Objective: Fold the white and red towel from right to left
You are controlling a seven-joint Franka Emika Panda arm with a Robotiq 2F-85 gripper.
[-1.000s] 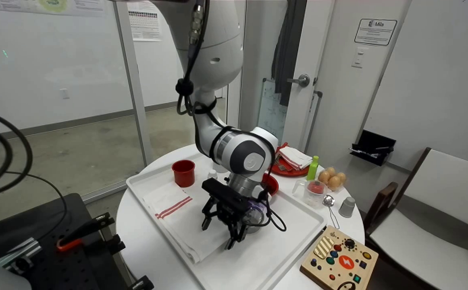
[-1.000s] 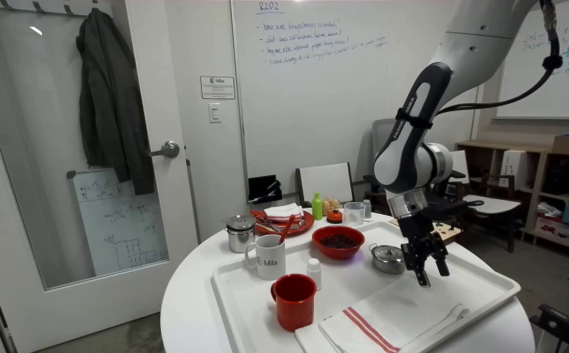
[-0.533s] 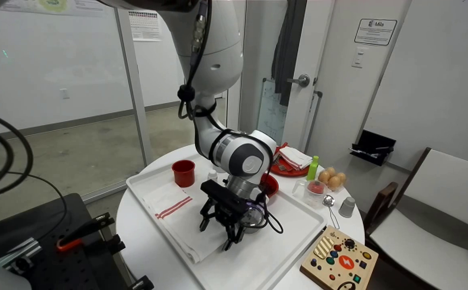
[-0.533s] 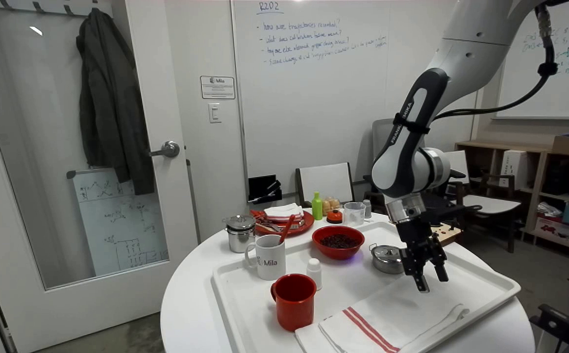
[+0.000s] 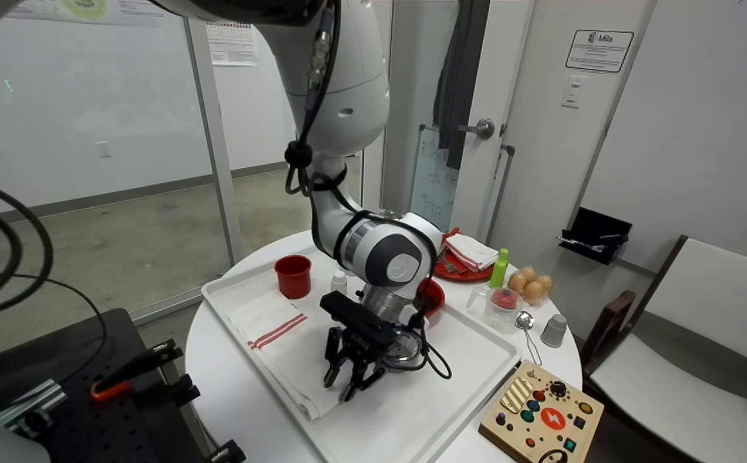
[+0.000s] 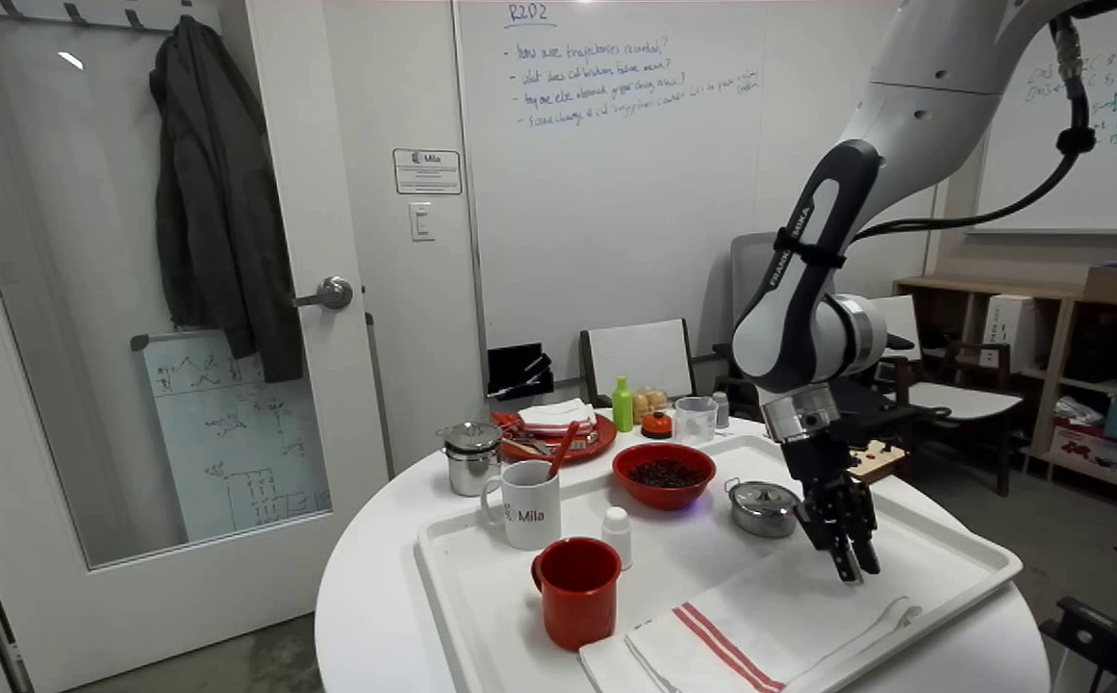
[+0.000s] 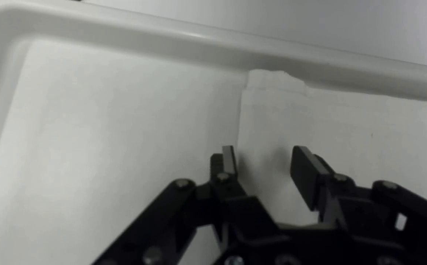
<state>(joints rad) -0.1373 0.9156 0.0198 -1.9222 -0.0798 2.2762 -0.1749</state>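
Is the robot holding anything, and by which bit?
Nothing: in the wrist view, the gripper is open and the towel shows flat through its gap.

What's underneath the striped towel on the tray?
The towel lies on the tray, which shows alongside it. The part of the tray directly beneath is covered, so I can't tell whether anything else is tucked under there.

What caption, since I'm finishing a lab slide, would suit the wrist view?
Open gripper at one edge of the towel, which lies along the wall of a white tray.
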